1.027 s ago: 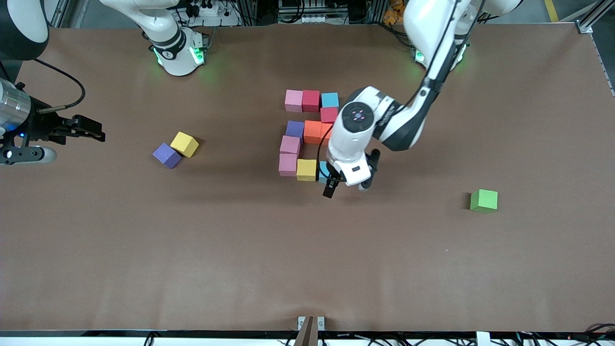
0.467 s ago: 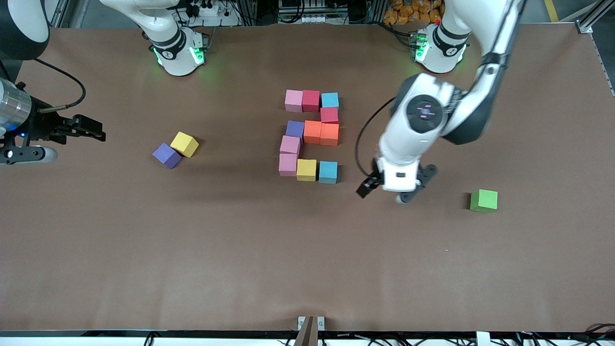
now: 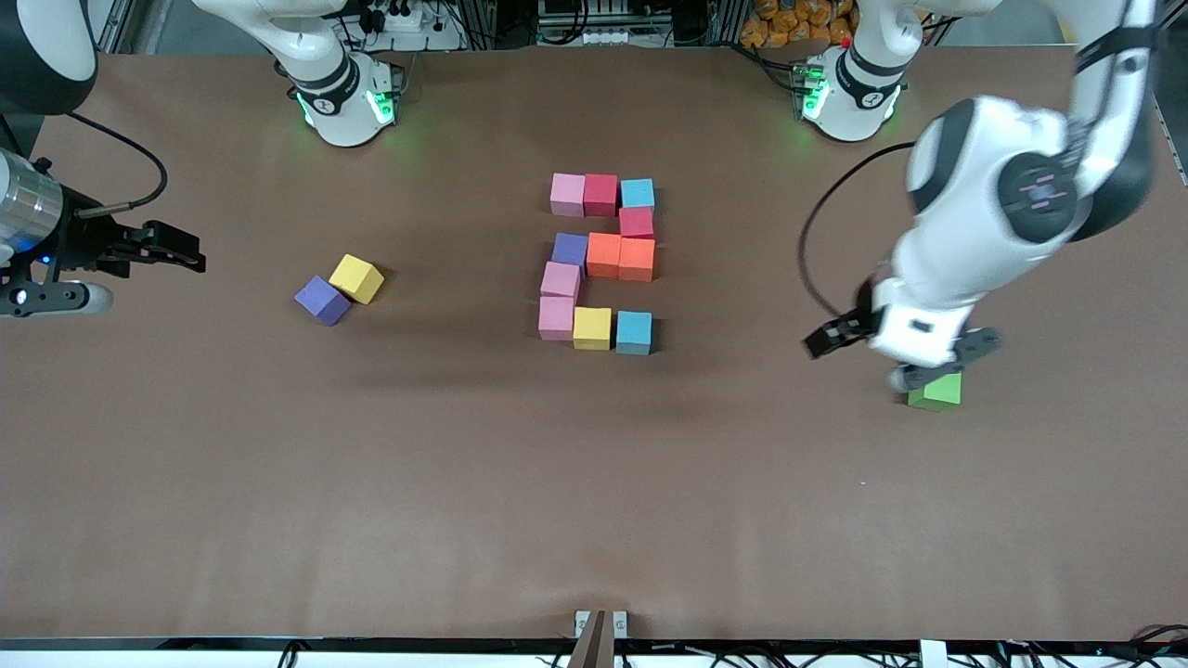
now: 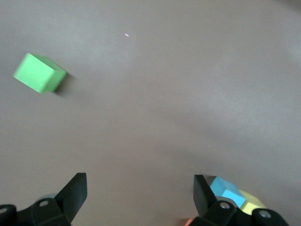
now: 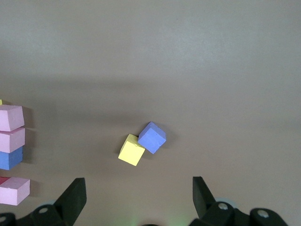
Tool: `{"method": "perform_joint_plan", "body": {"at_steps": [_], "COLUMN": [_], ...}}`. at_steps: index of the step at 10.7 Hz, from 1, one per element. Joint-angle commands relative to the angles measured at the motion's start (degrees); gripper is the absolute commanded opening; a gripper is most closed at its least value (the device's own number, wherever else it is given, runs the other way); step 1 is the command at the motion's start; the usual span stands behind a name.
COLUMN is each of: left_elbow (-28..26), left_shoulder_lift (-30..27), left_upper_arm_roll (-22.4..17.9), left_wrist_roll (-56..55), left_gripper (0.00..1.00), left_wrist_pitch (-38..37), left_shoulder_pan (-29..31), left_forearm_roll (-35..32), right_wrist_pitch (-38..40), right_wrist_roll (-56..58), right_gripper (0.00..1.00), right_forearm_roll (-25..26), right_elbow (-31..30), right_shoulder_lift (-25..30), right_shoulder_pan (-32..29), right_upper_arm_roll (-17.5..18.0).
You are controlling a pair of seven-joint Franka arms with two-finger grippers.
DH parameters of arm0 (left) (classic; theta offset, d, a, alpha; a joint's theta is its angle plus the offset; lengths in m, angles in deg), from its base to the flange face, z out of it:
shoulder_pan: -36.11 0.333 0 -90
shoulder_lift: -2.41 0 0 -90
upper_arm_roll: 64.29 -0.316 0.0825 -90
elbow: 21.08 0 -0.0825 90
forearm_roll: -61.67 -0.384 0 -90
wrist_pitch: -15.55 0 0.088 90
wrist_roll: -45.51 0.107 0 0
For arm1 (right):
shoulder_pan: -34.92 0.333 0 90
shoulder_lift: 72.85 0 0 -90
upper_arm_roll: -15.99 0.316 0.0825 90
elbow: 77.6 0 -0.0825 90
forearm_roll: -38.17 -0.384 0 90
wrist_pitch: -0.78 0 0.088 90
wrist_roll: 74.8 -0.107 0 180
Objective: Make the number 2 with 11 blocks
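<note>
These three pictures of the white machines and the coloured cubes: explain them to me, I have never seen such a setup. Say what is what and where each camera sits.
Two white robot arms stand at a brown table, each ending in a two-finger gripper. The wide picture comes from a high camera facing them. The other two come from cameras on the arms' wrists, looking down past the black fingers.

In the middle of the table lies a blocky digit 2 built of small foam cubes: pink, red, blue, orange, purple and yellow. A loose purple cube and a loose yellow cube touch each other toward the right arm's end. A green cube lies toward the left arm's end.

The left gripper hangs open and empty high over the table, between the digit and the green cube. The right gripper waits, open and empty, at its own end.
</note>
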Motion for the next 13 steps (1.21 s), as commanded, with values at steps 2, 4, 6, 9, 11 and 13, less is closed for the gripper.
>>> {"method": "perform_joint_plan", "body": {"at_steps": [2,4,6,9,11,13], "left_elbow": [-7.64,-8.36,-8.18,-7.74,-6.7,-4.24], "left_shoulder_lift": [-8.56,-11.64,-14.1,-17.0,-18.59,-19.47], "left_upper_arm_roll": [2.41,8.46,9.45,9.28,10.5,10.34], "left_wrist_roll": [8.31,10.08,12.09,17.91,18.17,18.35], "left_gripper": [1.0,1.0,1.0,1.0,1.0,1.0], "left_wrist_pitch": [-1.91,-4.45,-6.13,-10.0,-12.11,-14.91], "left_shoulder_pan": [6.27,13.03,15.34,15.61,15.87,16.14], "left_forearm_roll": [-1.08,-1.25,-3.09,-6.41,-8.2,-8.2], "right_wrist_pitch": [-0.16,-3.31,-6.31,-6.05,-5.88,-5.88], "right_wrist_roll": [-1.44,-1.97,-1.97,-1.97,-1.97,-1.97], "right_gripper": [1.0,1.0,1.0,1.0,1.0,1.0], "right_forearm_roll": [-0.32,-0.32,-0.32,-0.32,-0.32,-0.41], "right_elbow": [-3.03,-7.67,-11.55,-11.3,-11.3,-11.21], "right_shoulder_lift": [3.3,6.55,8.93,8.67,8.67,8.67], "right_shoulder_pan": [1.24,1.59,1.51,1.51,1.42,1.42], "right_upper_arm_roll": [0.03,0.03,0.03,-0.06,-0.06,-0.15]}}
